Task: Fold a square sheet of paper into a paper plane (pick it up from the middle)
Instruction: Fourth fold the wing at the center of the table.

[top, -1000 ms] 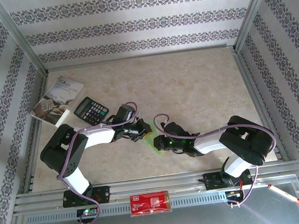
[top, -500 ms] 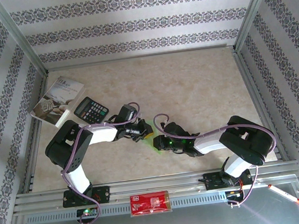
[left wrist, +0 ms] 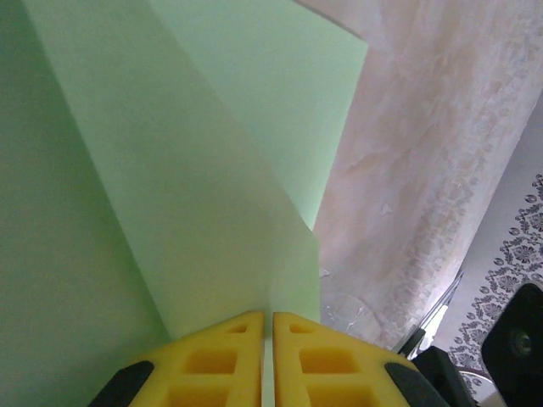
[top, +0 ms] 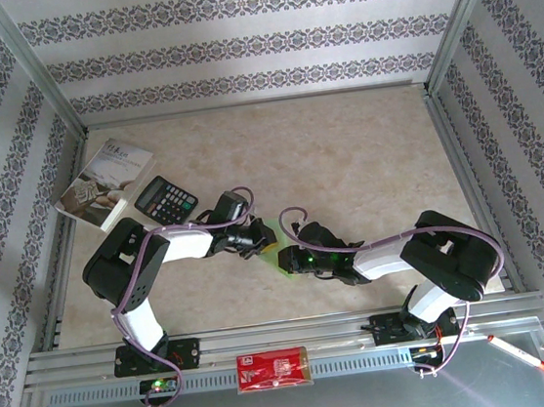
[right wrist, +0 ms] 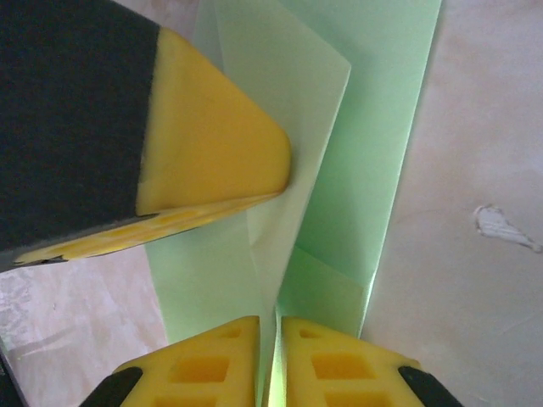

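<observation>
1. The paper [top: 269, 233] is near the middle of the desk [top: 364, 144], between the tips of the two arms.
2. It is already folded. The wrist views show overlapping light green flaps and sharp slanting creases.
3. No pointed nose or wings show, so I judge the work partway done, with the shaping folds left.
4. The left gripper [left wrist: 268, 339] has its jaws pressed together on a layer of the paper.
5. The right gripper [right wrist: 271, 348] has its jaws nearly together with a fold edge in the slit. Whether they grip it I cannot tell.
6. The desk is pale beige with a marbled look and a small white scuff [right wrist: 505, 227].
7. A booklet [top: 102, 181] and a calculator [top: 165, 200] lie just beside each other at the far left, well apart from the paper.
8. Walls [top: 254, 43] with grey patterned stripes close in three sides, edged by metal posts.
9. A red packet [top: 272, 369] rests on the near rail between the arm bases.
</observation>
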Controlling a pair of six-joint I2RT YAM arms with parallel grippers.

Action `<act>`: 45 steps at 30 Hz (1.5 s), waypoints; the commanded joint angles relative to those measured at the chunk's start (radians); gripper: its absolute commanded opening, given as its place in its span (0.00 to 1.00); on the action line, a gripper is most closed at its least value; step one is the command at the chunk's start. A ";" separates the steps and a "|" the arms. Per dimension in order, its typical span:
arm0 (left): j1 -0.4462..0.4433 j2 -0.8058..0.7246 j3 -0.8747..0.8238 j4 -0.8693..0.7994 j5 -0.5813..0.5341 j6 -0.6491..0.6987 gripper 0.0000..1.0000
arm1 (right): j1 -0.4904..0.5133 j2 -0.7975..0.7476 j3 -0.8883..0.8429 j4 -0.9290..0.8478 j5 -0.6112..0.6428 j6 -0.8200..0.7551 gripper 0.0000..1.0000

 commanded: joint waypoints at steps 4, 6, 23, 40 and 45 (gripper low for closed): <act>0.009 0.002 -0.063 0.087 0.000 0.001 0.11 | 0.007 0.001 -0.009 -0.146 0.019 -0.065 0.17; 0.010 0.004 -0.077 0.106 -0.002 -0.004 0.11 | 0.015 -0.001 -0.002 -0.161 0.025 -0.077 0.18; 0.029 -0.070 -0.088 0.226 0.040 -0.069 0.22 | 0.062 -0.089 0.052 -0.343 0.185 -0.219 0.07; 0.009 -0.148 -0.076 0.069 0.019 0.003 0.16 | 0.057 -0.098 0.057 -0.365 0.216 -0.293 0.07; 0.005 -0.076 -0.055 0.126 0.040 -0.007 0.15 | 0.057 -0.095 0.051 -0.361 0.215 -0.292 0.07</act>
